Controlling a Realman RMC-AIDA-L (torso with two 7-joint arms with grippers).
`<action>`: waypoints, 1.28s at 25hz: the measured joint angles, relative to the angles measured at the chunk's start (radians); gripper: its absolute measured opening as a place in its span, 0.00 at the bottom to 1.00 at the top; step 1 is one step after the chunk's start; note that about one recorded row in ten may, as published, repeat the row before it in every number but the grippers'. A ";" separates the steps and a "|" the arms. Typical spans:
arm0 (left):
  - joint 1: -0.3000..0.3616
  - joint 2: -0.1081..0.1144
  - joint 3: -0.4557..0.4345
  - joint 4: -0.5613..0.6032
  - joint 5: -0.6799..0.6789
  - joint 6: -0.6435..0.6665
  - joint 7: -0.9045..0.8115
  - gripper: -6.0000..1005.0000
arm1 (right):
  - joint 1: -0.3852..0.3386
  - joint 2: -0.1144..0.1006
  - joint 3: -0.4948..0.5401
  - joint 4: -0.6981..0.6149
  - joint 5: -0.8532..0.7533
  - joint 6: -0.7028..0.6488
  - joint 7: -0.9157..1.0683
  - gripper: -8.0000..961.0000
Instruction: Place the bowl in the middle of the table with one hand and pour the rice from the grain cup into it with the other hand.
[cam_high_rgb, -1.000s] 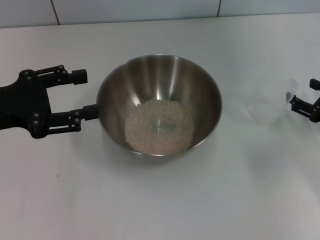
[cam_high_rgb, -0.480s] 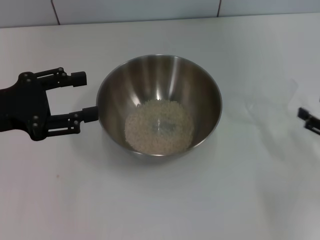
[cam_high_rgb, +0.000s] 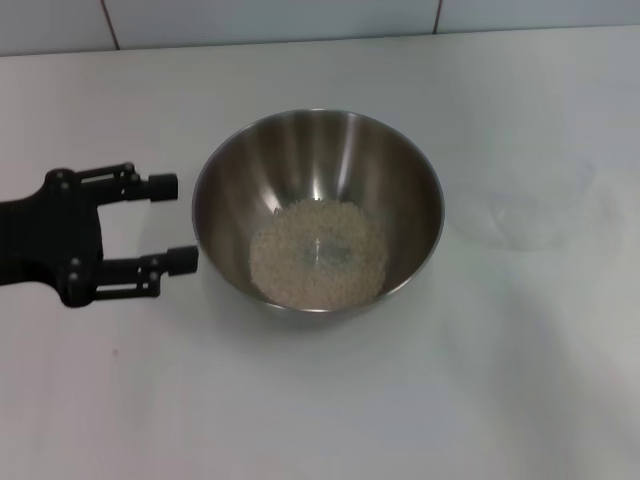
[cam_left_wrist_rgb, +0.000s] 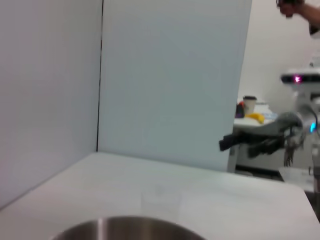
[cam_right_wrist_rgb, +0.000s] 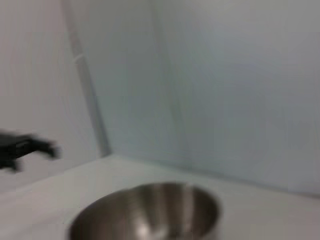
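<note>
The steel bowl (cam_high_rgb: 318, 170) stands in the middle of the white table (cam_high_rgb: 320, 400), with a heap of rice (cam_high_rgb: 318, 252) on its bottom. My left gripper (cam_high_rgb: 171, 222) is open just left of the bowl, its fingertips a little clear of the rim. The clear grain cup (cam_high_rgb: 535, 215) rests faintly visible on the table right of the bowl, and nothing holds it. My right gripper (cam_left_wrist_rgb: 235, 143) is out of the head view and shows only far off in the left wrist view. The right wrist view shows the bowl (cam_right_wrist_rgb: 150, 212) and the left gripper (cam_right_wrist_rgb: 30, 147) beyond it.
A pale tiled wall (cam_high_rgb: 300, 20) runs along the table's far edge. In the left wrist view, a side table with a cup and a yellow thing (cam_left_wrist_rgb: 256, 117) stands beyond the table's right end.
The right gripper has left the cup on the table and drawn off to the right, out of the head view. The left gripper has come off the bowl's rim and shifted slightly toward the table's near edge.
</note>
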 joint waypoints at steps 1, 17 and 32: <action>0.000 0.000 0.000 0.000 0.000 0.000 0.000 0.77 | 0.010 0.000 0.001 -0.055 -0.034 -0.039 0.037 0.78; 0.059 -0.002 -0.010 -0.006 0.025 0.084 0.057 0.77 | 0.130 0.036 0.014 -0.391 -0.196 -0.235 0.204 0.78; 0.060 -0.008 -0.014 0.000 0.010 0.088 0.052 0.78 | 0.229 0.078 0.048 -0.325 -0.182 -0.236 0.137 0.78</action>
